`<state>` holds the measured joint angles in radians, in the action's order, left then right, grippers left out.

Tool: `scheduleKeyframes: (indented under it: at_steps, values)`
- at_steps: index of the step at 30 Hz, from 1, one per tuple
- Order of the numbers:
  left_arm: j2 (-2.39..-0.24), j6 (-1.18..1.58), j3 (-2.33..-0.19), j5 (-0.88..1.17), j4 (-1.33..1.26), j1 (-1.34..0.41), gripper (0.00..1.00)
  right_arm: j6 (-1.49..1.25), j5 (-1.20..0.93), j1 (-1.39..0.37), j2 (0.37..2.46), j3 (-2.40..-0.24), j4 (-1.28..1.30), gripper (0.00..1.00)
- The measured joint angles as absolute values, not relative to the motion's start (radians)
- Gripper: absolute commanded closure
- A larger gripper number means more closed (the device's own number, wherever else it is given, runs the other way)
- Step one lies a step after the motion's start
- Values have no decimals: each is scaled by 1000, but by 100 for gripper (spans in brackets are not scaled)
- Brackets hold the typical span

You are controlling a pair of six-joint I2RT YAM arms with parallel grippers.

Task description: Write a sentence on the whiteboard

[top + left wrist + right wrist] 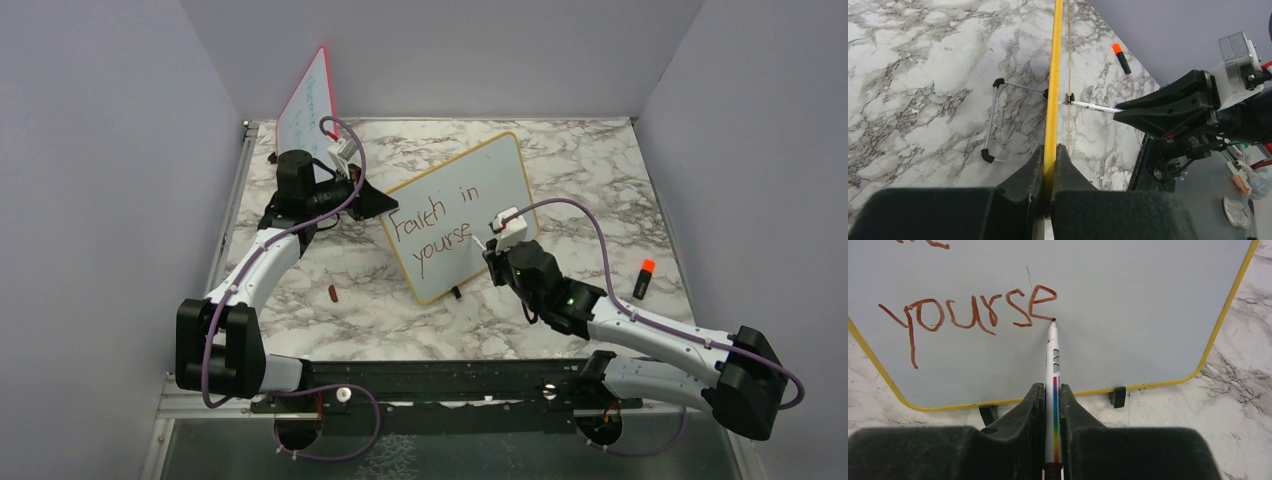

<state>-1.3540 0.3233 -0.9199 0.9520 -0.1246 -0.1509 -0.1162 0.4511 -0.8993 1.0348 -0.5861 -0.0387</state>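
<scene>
The whiteboard (503, 172), white with a yellow frame, stands tilted mid-table. Its sentence (432, 228) reads "Faith in" over "yourse" in dark red. My left gripper (384, 203) is shut on the board's left edge; in the left wrist view its fingers pinch the yellow frame (1054, 75) at the left gripper (1049, 150). My right gripper (1053, 390) is shut on a white marker (1052, 357) with a rainbow stripe. The marker's tip touches the whiteboard (1138, 295) at the end of the last "e" of the sentence (973, 315). From above, the right gripper (492, 245) sits at the board's lower right.
A red-framed board (308, 105) leans at the back left, behind the left arm. An orange-capped marker (642, 279) lies on the marble at the right. A small dark cap (332, 293) lies left of the board's foot. A wire stand (992, 120) props the board from behind. Grey walls close in three sides.
</scene>
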Motion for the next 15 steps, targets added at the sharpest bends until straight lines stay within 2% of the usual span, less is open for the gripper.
scheduleKeyframes:
  at_steps: [15]
  values:
    - [-1354,321,-920,952,-124,-151,100,-78,467,-896,1006,-586,-76,99]
